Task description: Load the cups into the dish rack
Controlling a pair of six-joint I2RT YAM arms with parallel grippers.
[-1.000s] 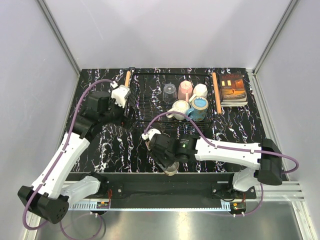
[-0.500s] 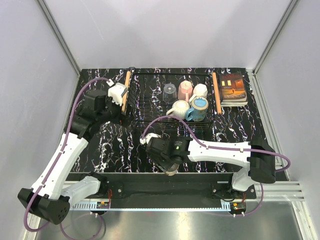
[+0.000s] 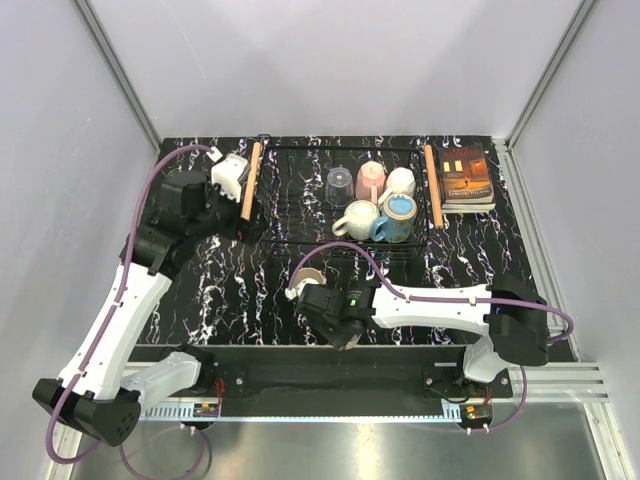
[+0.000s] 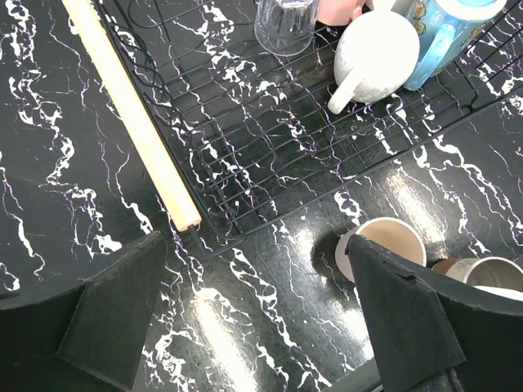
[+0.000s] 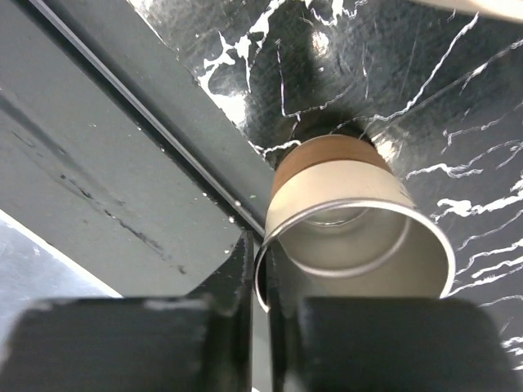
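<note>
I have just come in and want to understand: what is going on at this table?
The right arm's fingers are closed on the rim of a brown-and-cream cup near the table's front edge. Five cups already sit in the dish rack. A tan cup stands on the table in front of it. The left arm's fingers are open and empty, above the table beside the rack's left wooden handle.

From above, the right hand [image 3: 344, 334] hides most of its cup [image 5: 353, 233].
</note>
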